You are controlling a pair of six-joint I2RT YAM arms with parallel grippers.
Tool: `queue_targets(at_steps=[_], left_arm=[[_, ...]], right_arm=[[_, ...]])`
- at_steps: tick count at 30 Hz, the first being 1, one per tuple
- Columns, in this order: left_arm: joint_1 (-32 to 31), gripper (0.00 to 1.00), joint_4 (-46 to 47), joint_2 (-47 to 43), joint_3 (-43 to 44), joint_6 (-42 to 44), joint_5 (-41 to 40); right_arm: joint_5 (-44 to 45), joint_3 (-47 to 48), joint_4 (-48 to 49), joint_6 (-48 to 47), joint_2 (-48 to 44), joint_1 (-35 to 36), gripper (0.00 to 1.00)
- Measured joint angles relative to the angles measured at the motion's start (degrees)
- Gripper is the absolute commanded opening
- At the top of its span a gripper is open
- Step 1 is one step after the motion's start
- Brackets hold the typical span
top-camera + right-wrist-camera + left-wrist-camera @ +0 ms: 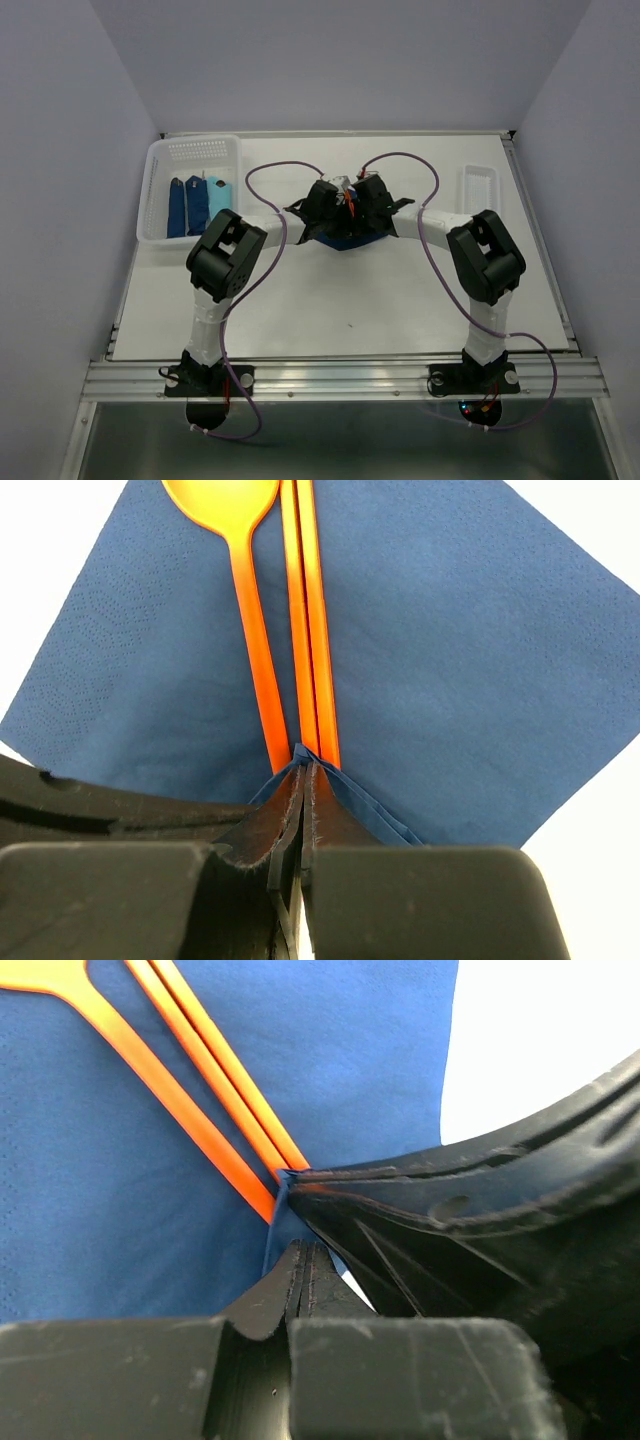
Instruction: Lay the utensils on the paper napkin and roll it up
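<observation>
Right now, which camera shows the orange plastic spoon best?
The right wrist view: the orange plastic spoon shows bowl and handle, lying on the dark navy paper napkin. The left wrist view catches only its handle and a sliver of bowl. In the top view it cannot be made out.

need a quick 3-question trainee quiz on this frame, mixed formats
1. True or false: the orange spoon lies on the paper napkin.
2. Multiple choice: the right gripper is A) open above the napkin, B) shut on a lifted fold of the napkin, C) open beside the basket.
3. Fill in: the white basket sits at the far ___ corner of the table.
Key: 1 true; 2 B; 3 left.
</observation>
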Motion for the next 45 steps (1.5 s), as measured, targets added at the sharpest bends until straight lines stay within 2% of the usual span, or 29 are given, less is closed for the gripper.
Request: queue_targets(at_steps=[4,7,9,15,23,26,33,44,45], left_arm=[[0.2,0.00,0.8,0.5,-0.8,-0.1,-0.4],[0.3,0.00,3.0,0.5,-2.3,-0.7,-0.2],[0.5,0.00,4.7,0.5,-3.3,-1.1,-0.1],[0.6,0.00,7.6,0.2,-5.1,-1.9,0.1],[0.6,0.00,7.9,0.1,-5.3,-1.9,0.1],[0.6,0.00,8.2,-0.2,-5.8,-1.9,0.0],[0.6,0.00,8.1,-0.5,-6.1,-1.9,0.0],[0.6,0.00,8.0,-0.5,-6.1,-1.7,0.0],[0.6,0.00,8.0,-0.5,-6.1,-1.7,0.0]], right_arm=[[-0.4,0.0,0.1,0.3,0.0,-0.1,0.01],[-0.8,-0.1,0.2,0.5,-0.1,-0.1,0.05],[-0.8,-0.1,0.1,0.5,-0.3,-0.1,0.12],[-0.8,-0.1,-0.1,0.5,-4.0,-1.3,0.14],[-1.3,-0.8,0.1,0.3,-7.5,-10.5,0.14],[-1.7,-1.2,-1.0,0.3,-7.0,-14.1,0.28],[-3.5,-0.4,-1.6,0.1,-1.9,-16.5,0.38],[-5.0,3.7,-1.8,-0.5,3.0,-16.5,0.38],[-5.0,3.9,-1.8,-0.6,3.1,-16.5,0.34]])
